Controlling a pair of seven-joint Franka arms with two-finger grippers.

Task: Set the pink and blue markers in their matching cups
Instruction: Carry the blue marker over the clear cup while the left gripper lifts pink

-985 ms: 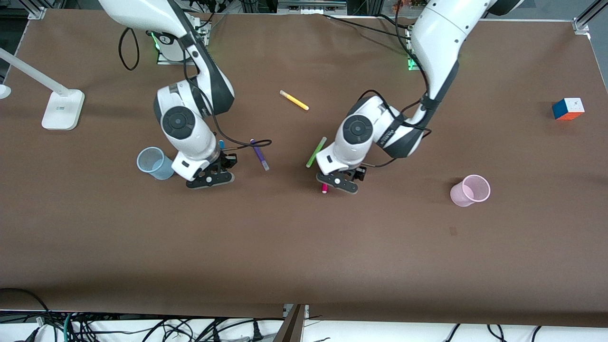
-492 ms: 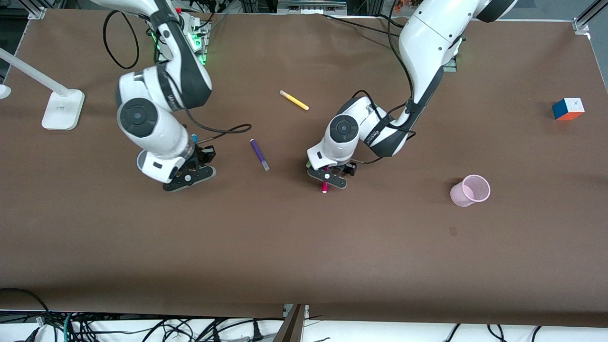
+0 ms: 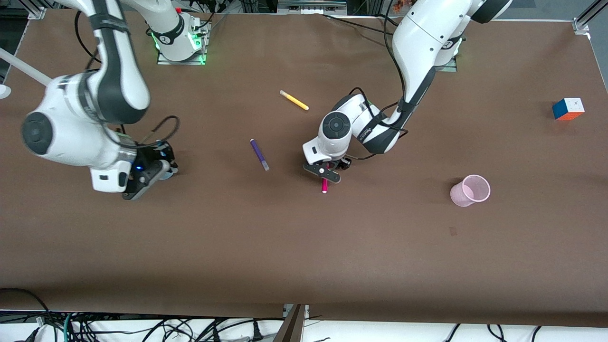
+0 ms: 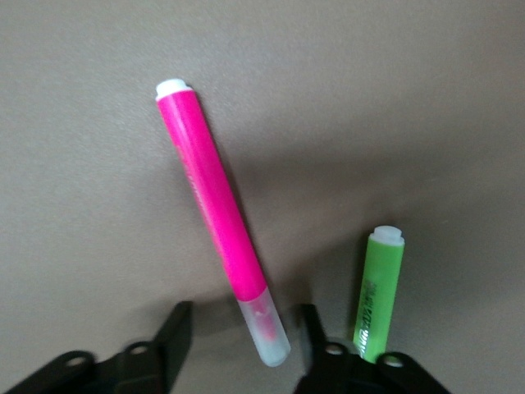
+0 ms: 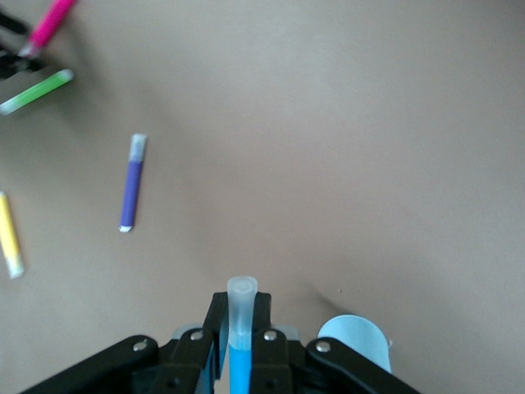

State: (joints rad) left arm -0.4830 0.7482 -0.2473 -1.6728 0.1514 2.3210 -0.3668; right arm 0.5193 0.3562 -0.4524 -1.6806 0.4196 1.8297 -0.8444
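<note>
My right gripper [image 3: 153,172] is shut on the sky-blue marker [image 5: 240,332], which lies roughly level between the fingers, pale cap sticking out. The pale blue cup [image 5: 354,338] is just beside and below that gripper; in the front view the arm hides it. My left gripper [image 3: 324,172] is open and low over the magenta-pink marker [image 3: 325,185]. In the left wrist view its gripper [image 4: 244,322] has one finger on each side of the marker's [image 4: 215,222] capped end, not touching it. The pale pink cup [image 3: 470,190] stands upright toward the left arm's end.
A lime-green pen [image 4: 381,300] lies right beside the left gripper's finger. A purple pen [image 3: 259,154] and a yellow pen [image 3: 294,100] lie mid-table. A colour cube [image 3: 568,108] sits at the left arm's end. A white lamp arm [image 3: 21,65] is by the right arm.
The right arm swung toward its own end of the table, carrying the blue marker to beside the blue cup. The left gripper shifted a little along the pink marker and now straddles its cap.
</note>
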